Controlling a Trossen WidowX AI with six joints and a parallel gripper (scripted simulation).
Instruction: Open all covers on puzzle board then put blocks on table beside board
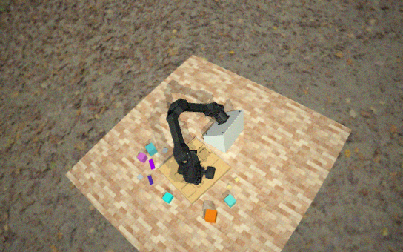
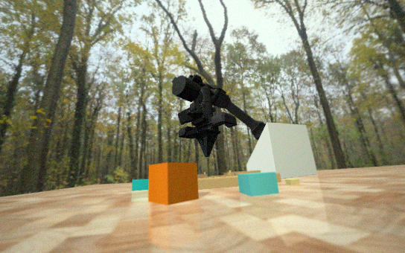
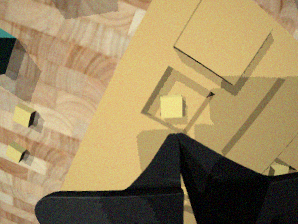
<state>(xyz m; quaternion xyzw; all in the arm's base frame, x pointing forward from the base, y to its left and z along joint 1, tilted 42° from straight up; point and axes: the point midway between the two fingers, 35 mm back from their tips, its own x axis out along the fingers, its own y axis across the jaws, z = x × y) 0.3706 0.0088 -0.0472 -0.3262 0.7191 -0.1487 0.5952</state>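
Tan puzzle board (image 3: 127, 103) lies beneath our gripper (image 3: 178, 137), whose jaws are closed on nothing, hovering above it; a small yellow block (image 3: 172, 107) sits in its well just ahead.

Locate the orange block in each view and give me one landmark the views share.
Top: orange block on the table, low centre, just off the puzzle board's near corner.
Exterior: large in the foreground, left of centre.
Wrist: not in view.
Shared landmark: the tan puzzle board, under the closed, empty gripper.
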